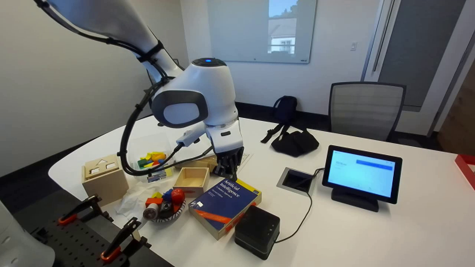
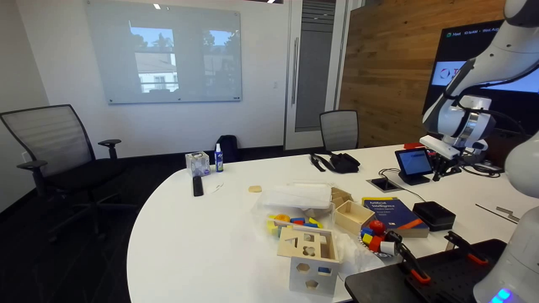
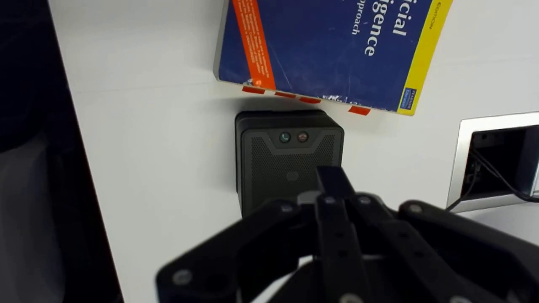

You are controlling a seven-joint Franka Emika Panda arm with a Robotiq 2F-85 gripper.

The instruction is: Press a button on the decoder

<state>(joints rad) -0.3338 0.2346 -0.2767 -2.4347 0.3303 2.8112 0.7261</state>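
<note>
Gripper (image 3: 334, 184) up close, closed, nothing held, masking part of decoder (image 3: 276, 170) in wrist view; decoder sits on table (image 3: 156, 143), just beside book (image 3: 324, 50). Tip not lined up yet: I'd shift toward book side, centre over green button (image 3: 285, 137) or red button (image 3: 302, 136), then straight down, slow, light; box could skid.

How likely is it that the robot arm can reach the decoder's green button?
Quite likely, yes: in the wrist view nothing covers the green button, and the fingers look shut and empty.
</note>
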